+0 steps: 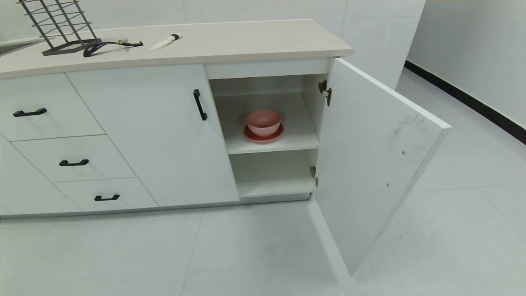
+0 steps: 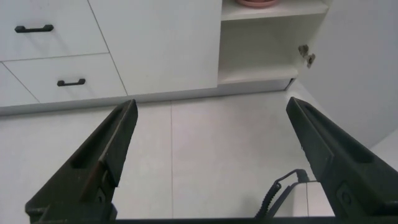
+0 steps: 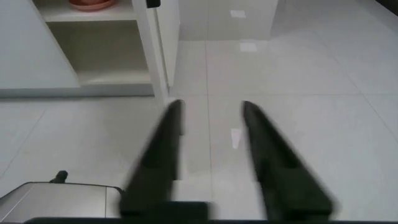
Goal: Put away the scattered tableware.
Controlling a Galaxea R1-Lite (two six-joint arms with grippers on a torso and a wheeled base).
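white cabinet (image 1: 135, 135) with black handles (image 1: 200, 105) under a beige desk (image 1: 246, 39), one door (image 1: 370, 164) open; pale tiled floor (image 1: 164, 255), white walls (image 1: 472, 49)

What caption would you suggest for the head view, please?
Open cabinet: pink bowl on red plate on a shelf; utensils on the countertop.

Pink bowl (image 1: 264, 121) on red plate (image 1: 263, 139), cabinet shelf (image 1: 302, 139).

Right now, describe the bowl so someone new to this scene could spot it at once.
Find the white cabinet under the counter; its right door hangs open. On the upper shelf inside sits a pink bowl, resting on a red plate. It is the deeper, paler of the two.
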